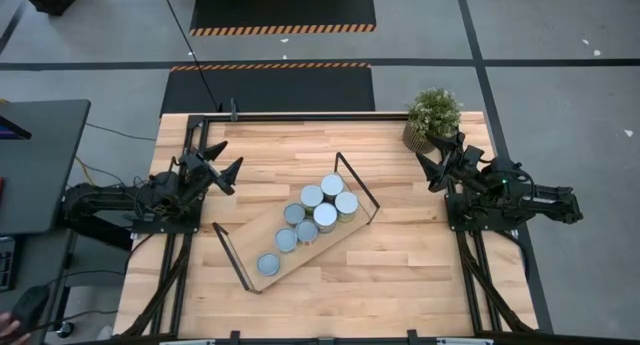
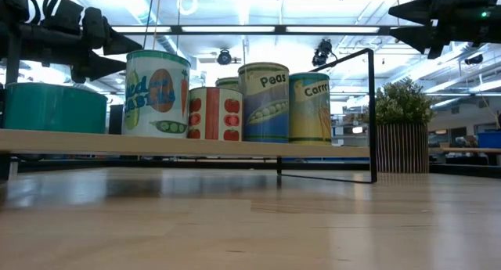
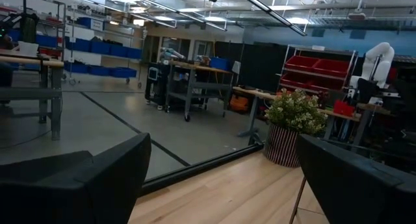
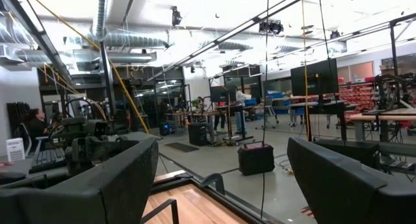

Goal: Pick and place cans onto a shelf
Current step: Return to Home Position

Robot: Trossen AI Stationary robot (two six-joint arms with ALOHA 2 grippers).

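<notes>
The cans [image 1: 315, 213] are showing pale silver metal tops and glossy printed labels [image 2: 156, 94]. The shelf [image 1: 245, 241] is presenting a matt light-wood board with a thin black metal frame [image 1: 357, 180]. The wooden tabletop [image 1: 420, 265] is gleaming smoothly, mirroring the ceiling lights.

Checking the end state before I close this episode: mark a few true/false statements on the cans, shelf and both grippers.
1. Eight cans stand on the shelf. True.
2. The left gripper grips a can. False: it is open and empty, off to the shelf's left.
3. A potted plant stands on the table near the right gripper. True.
4. The right gripper is shut. False: its fingers are spread and hold nothing.
5. One can lies on the bare table. False: no can shows off the shelf.
</notes>
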